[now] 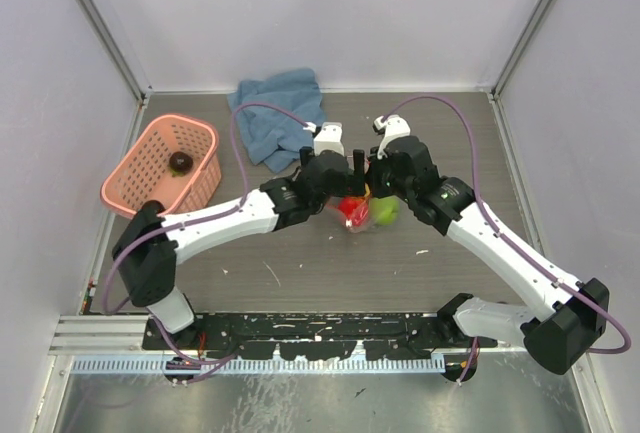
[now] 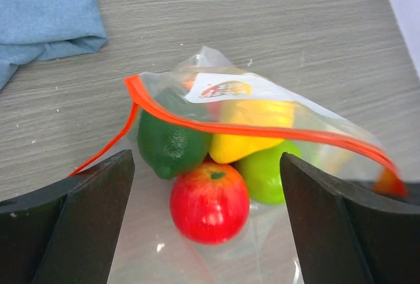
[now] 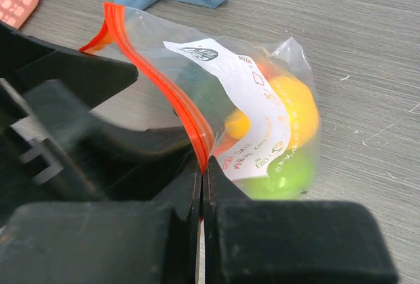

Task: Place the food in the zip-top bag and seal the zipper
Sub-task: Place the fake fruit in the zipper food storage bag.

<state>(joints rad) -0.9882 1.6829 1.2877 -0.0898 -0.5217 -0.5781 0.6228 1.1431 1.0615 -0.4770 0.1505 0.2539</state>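
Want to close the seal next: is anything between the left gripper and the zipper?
Nothing visible. The zipper lies bare below the open left gripper; the right gripper pinches one end.

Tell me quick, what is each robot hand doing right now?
Left hand: open, gripping nothing.
Right hand: closed on the thin red-orange zipper strip of the clear plastic bag.

My grey wood-grain table [image 1: 300,263] carries three things. A crumpled blue cloth [image 1: 280,118] lies at the far middle. A pink lattice basket [image 1: 204,178] sits on my far left. A clear zip-top bag [image 1: 365,215] of toy fruit [image 2: 210,202] rests near the centre, well apart from the basket.
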